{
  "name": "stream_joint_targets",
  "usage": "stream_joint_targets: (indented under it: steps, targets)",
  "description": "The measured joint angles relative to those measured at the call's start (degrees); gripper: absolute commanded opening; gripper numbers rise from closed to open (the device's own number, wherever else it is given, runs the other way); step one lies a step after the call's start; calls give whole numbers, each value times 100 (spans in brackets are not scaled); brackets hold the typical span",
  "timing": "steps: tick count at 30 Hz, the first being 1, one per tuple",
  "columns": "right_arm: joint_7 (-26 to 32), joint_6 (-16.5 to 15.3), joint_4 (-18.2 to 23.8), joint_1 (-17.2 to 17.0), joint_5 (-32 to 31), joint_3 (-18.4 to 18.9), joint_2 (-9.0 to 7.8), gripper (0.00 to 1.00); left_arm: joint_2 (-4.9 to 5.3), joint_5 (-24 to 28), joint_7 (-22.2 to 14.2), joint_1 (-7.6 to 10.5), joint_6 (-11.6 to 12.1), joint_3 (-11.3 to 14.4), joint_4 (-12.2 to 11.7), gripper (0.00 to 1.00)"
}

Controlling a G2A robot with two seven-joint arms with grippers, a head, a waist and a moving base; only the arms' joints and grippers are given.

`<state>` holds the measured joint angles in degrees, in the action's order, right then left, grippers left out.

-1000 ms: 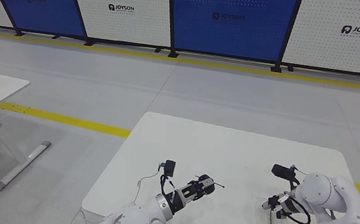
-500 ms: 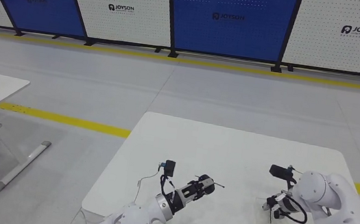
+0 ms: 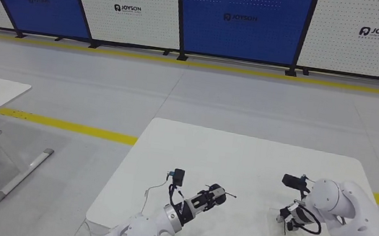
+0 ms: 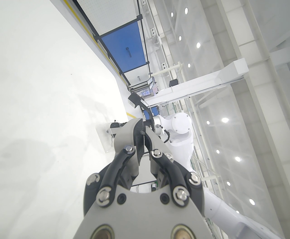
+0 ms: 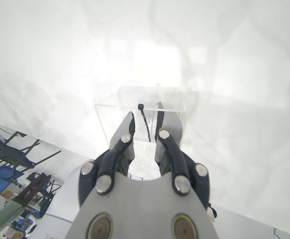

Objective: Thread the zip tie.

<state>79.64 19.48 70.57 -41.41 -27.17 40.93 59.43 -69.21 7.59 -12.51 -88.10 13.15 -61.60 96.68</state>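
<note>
My left gripper (image 3: 219, 193) (image 4: 143, 126) hovers over the front middle of the white table (image 3: 241, 162). It is shut on a thin black zip tie (image 4: 143, 142), whose end pokes out past the fingers (image 3: 231, 194). Over at the table's right, my right gripper (image 3: 283, 217) (image 5: 145, 111) is open and held low over a clear plastic box (image 3: 288, 234) (image 5: 108, 113). A second black zip tie (image 5: 145, 121) lies in that box between the two fingers, its square head pointing away from the wrist. I cannot tell whether the pads touch it.
The clear box (image 4: 105, 140) sits near the table's front right edge. The left arm's wrist camera (image 3: 178, 175) and cable stick up behind its gripper. Bare white tabletop stretches between the two arms and toward the far edge.
The right arm has stayed over the box and partly closed its gripper. The left arm has kept still with its zip tie.
</note>
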Motion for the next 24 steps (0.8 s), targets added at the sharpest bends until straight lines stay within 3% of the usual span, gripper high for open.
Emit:
stream_joint_targets:
  steps: [2, 4, 15, 24]
  targets:
    - [0, 0, -49, 34, 6, -56, 9, 20, 0, 0, 0, 0, 0, 0, 0, 0]
    - [0, 0, -96, 71, 22, -109, 19, 0, 0, 0, 0, 0, 0, 0, 0, 0]
    - [0, 0, 54, 63, 48, -98, -40, 0, 0, 0, 0, 0, 0, 0, 0, 0]
    - [0, 0, 735, -399, -244, 471, -213, 0, 0, 0, 0, 0, 0, 0, 0, 0]
